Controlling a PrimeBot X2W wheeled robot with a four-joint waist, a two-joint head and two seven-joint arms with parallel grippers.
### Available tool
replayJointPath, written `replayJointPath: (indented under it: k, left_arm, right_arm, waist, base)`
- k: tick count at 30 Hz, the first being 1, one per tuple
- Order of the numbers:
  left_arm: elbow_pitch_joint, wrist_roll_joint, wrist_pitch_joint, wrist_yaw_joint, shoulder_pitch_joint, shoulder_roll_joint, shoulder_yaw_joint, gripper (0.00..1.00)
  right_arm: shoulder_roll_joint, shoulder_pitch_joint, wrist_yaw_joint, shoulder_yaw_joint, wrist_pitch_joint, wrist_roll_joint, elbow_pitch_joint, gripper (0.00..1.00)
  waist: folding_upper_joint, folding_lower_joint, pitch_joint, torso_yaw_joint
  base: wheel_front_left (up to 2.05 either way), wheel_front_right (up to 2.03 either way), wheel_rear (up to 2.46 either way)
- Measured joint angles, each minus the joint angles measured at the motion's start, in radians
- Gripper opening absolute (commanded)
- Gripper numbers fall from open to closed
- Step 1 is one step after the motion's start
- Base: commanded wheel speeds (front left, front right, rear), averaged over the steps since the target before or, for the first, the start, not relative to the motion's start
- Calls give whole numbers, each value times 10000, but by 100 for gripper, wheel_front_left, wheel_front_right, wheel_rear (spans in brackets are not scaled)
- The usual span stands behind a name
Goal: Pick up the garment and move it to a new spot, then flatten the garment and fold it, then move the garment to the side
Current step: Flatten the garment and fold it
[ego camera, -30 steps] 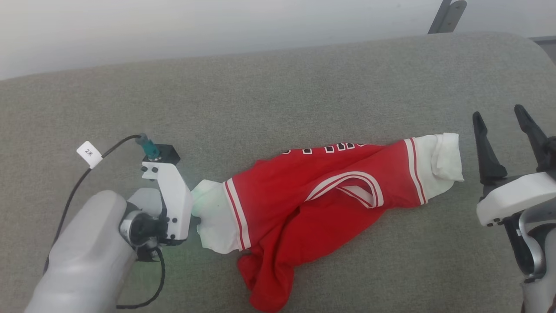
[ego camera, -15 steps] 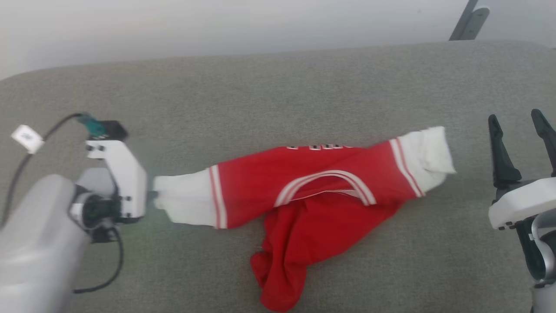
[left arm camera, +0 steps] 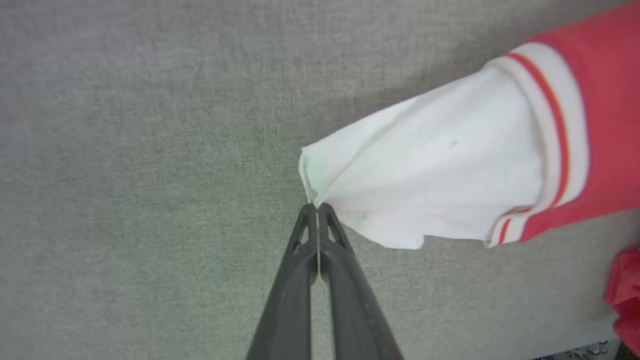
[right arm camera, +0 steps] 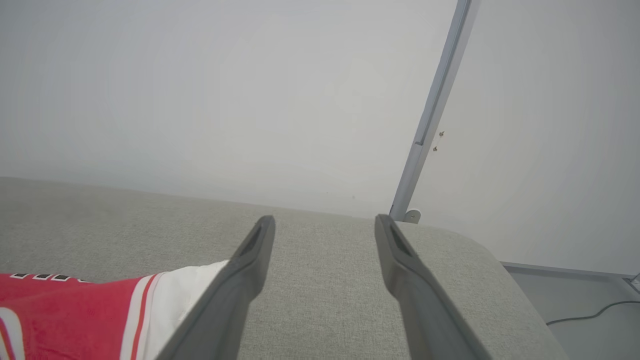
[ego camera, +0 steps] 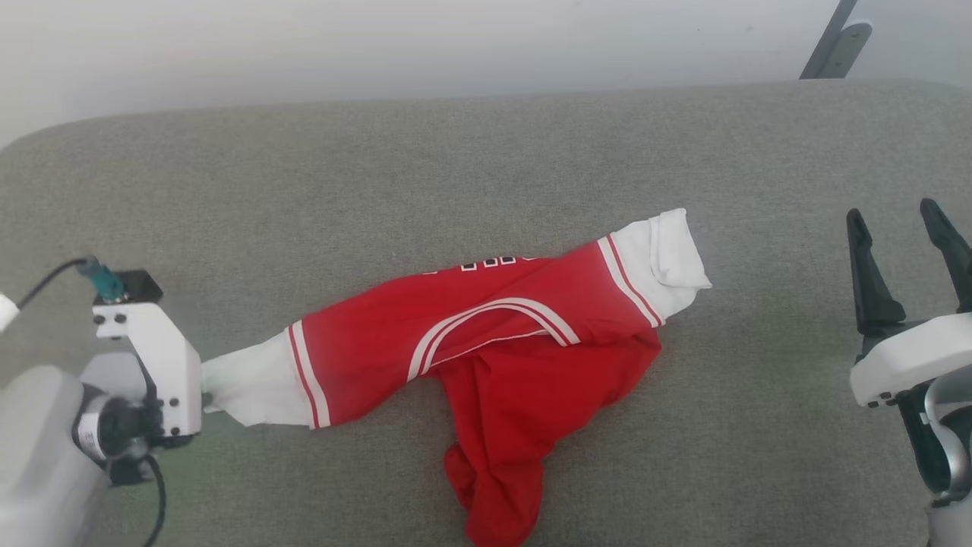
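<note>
Here, the left gripper [left arm camera: 317,206] has its two long dark fingers pressed tightly together. Their very tips pinch a corner of the garment [ego camera: 486,334], at the edge of its white end panel [left arm camera: 425,175]. In the left wrist view the cloth fans out from that pinch toward the right: white first, then a red-and-white striped band, then bright red. In the head view this gripper sits at the lower left. Its white wrist mount [ego camera: 163,365] is just beside the white end of the jersey, and a black cable [ego camera: 156,494] loops below it.

The right gripper [ego camera: 892,213] is at the lower right of the head view. Its fingers are spread well apart and point up the view, holding nothing and touching nothing. It is well apart from the garment, with bare upholstery between them.

The garment lies crumpled across the middle of a grey fabric cushion [ego camera: 456,175], stretched in a slanting line from lower left to upper right. A second white panel [ego camera: 661,258] forms its right end and is folded over on itself. A striped opening curves across the middle; whether it is an armhole or the neck cannot be told. White block letters outlined in black peek out along the upper edge. A bunched red flap [ego camera: 493,486] trails toward the near edge of the cushion. Beyond the cushion is a pale wall [ego camera: 380,53], with a slanted grey metal bar [ego camera: 831,42] at the upper right.
</note>
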State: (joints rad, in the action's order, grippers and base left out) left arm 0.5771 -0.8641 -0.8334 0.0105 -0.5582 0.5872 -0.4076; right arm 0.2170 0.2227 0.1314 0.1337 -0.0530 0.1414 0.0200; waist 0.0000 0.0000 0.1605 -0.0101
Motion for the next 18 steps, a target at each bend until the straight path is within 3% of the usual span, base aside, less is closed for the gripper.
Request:
replayJointPath:
  k: [3,4,5,6,18]
  left_arm:
    - [35,-159,184,98,215,-213,88,0]
    - [38,-159,305,100,264,-274,88,28]
    - [71,-159,435,104,272,-313,119,77]
    - [105,-174,493,115,272,-330,167,100]
    - [-192,-203,100,491,217,-15,226,100]
  right_arm:
    - [35,3,0,-38,2,56,-104,100]
    - [42,4,0,-58,2,59,-148,100]
    - [42,5,0,-71,0,59,-171,100]
    - [42,7,0,-96,0,59,-173,100]
    - [98,-105,0,-82,-111,52,25,100]
  waist:
    - [0,0,-7,-11]
    - [0,0,-14,-15]
    - [0,0,-25,-22]
    - [0,0,-37,-32]
    - [0,0,-225,-80]
  base:
    - [0,0,0]
    - [0,0,0]
    - [0,0,0]
    - [0,0,0]
    - [0,0,0]
